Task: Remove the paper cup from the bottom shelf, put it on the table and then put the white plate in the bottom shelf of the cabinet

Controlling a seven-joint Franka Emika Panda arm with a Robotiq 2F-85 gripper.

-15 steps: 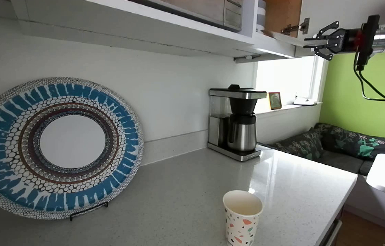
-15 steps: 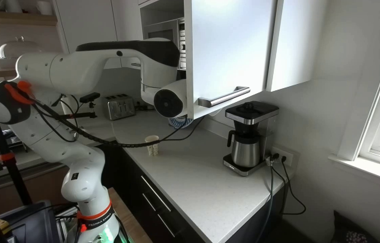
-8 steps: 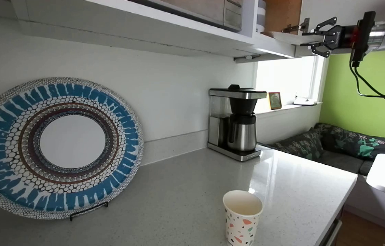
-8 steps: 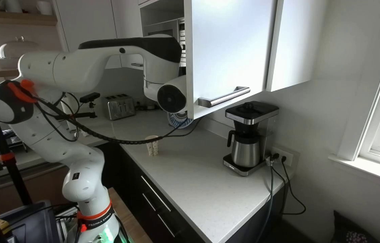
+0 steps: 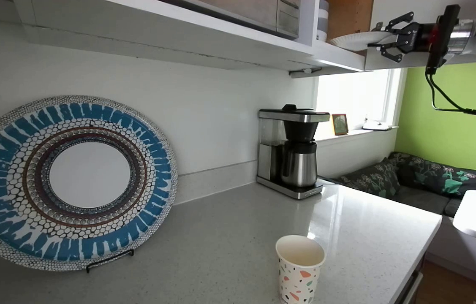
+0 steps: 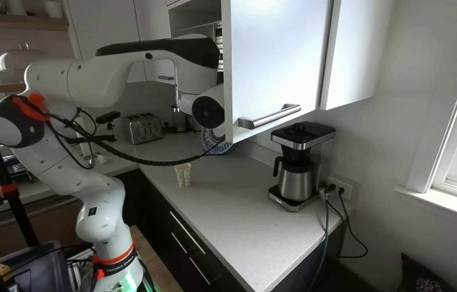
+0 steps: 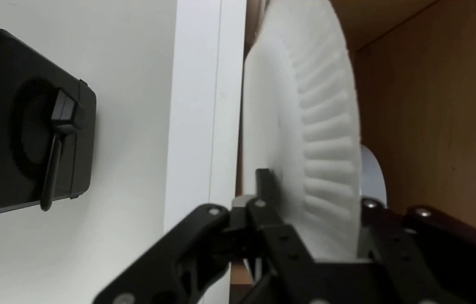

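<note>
The white plate [image 5: 354, 41] is held tilted at the opening of the cabinet [image 5: 345, 19], its far part over the bottom shelf [image 5: 339, 54]. My gripper [image 5: 376, 40] is part open around its near edge. In the wrist view the fingers [image 7: 314, 194] stand on both sides of the plate [image 7: 273, 105], and the shelf's front edge [image 7: 202, 126] runs left of it. In an exterior view the cabinet door [image 6: 277, 61] hides gripper and plate. The speckled paper cup [image 5: 299, 278] stands upright on the table [image 5: 229, 240]; it also shows in an exterior view [image 6: 183, 175].
A coffee maker [image 5: 299, 164] stands on the table below the cabinet. A patterned plate [image 5: 90, 240] leans upright at the wall. A striped white object [image 5: 322, 20] stands inside the cabinet. A pale rounded thing [image 7: 373, 175] shows behind the plate. A toaster [image 6: 144, 127] stands farther back.
My gripper has risen and moved a little toward the cabinet. The plate's held edge has come up with it, so its tilt has changed. The cup has not moved.
</note>
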